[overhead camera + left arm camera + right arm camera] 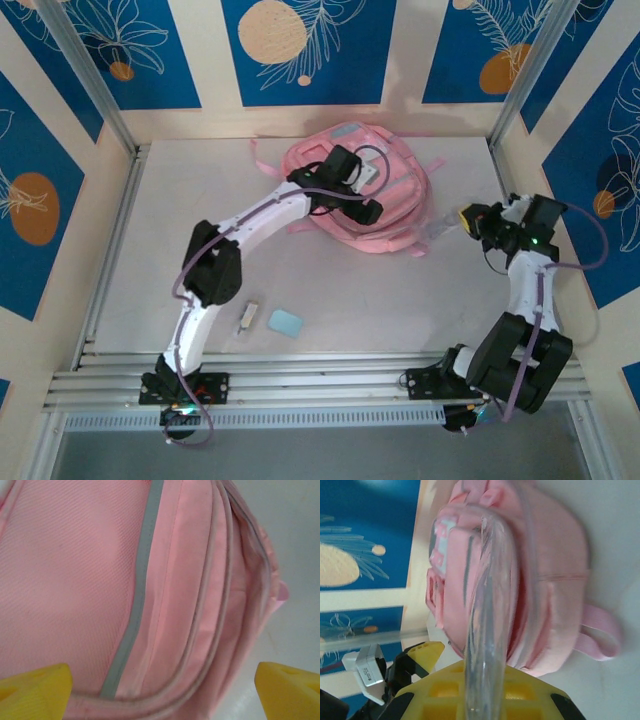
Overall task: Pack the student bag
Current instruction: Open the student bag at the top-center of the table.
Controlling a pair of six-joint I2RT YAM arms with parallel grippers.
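Observation:
The student bag (pixel 375 190) is a large pink backpack lying at the back middle of the table. My left gripper (pixel 362 208) hovers over its near side. In the left wrist view its yellow fingertips (pixel 35 690) stand wide apart over the bag's grey-blue trim (pixel 135 610) and pink seams, open with nothing between them. My right gripper (pixel 470 220) is to the right of the bag, shut on a long clear plastic piece (pixel 487 630). The piece points toward the bag (pixel 545 570), and its far end lies against the bag's side.
A small pale blue flat item (pixel 286 322) and a small white-and-tan item (pixel 248 318) lie on the table near the left arm's base. Metal rails (pixel 320 385) run along the near edge. Blue-patterned walls enclose the other three sides.

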